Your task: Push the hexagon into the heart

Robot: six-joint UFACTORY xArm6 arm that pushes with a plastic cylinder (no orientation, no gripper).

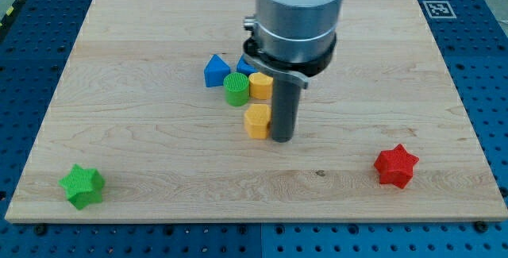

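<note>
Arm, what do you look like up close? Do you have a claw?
No claw. My arm is a fat, shiny silver-grey cylinder with a black ring and a thin metal bracket around its bottom. Below it sticks a straight dark grey rod, round and plain, ending in my tip. I can't see any cables or markings on it.

A single camera is looking down at an angle from the near edge, taking in nearly the whole wooden worktop (159, 171), with the arm's housing (300, 12) looming close at the view's top.
</note>
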